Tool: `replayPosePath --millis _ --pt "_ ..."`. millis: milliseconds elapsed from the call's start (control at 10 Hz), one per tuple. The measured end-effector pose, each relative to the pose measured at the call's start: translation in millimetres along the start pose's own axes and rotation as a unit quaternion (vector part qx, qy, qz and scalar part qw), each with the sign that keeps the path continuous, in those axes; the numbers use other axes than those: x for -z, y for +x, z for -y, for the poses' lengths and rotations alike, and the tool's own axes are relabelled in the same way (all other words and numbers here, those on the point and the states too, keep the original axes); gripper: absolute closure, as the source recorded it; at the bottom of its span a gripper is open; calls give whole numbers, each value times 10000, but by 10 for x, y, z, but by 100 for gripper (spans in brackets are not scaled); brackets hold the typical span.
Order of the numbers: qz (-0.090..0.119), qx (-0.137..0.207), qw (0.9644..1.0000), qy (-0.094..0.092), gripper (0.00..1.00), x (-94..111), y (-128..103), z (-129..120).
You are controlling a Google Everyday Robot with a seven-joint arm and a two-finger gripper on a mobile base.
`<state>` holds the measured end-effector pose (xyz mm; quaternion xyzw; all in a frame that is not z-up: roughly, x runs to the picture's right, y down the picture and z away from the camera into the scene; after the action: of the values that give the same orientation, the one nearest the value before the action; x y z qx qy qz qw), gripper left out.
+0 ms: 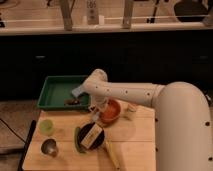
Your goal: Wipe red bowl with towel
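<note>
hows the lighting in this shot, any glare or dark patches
Camera view: warm light on the wooden table, dark cabinets behind; the white robot arm is brightest; the gripper, at the left rim of the round orange-red bowl, sits shaded under the arm.

My white arm (pixel 127 93) reaches out from bulky shoulder housing (pixel 182 125) at right, stretched leftward, roughly level. Rounded wrist joint (pixel 96 80) at far end bends downward. My tool (pixel 98 111) hangs below that joint, pointing down, low over tabletop (pixel 132 142), toward its back edge.
</note>
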<state>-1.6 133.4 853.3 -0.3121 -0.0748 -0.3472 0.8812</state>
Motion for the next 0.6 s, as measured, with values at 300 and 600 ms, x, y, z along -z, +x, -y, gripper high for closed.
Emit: replayPosePath --millis 300,600 --pt "-8 -328 9994 -72 99 -86 324 -395" --pt "-59 -670 9977 -79 99 -83 587 -518"
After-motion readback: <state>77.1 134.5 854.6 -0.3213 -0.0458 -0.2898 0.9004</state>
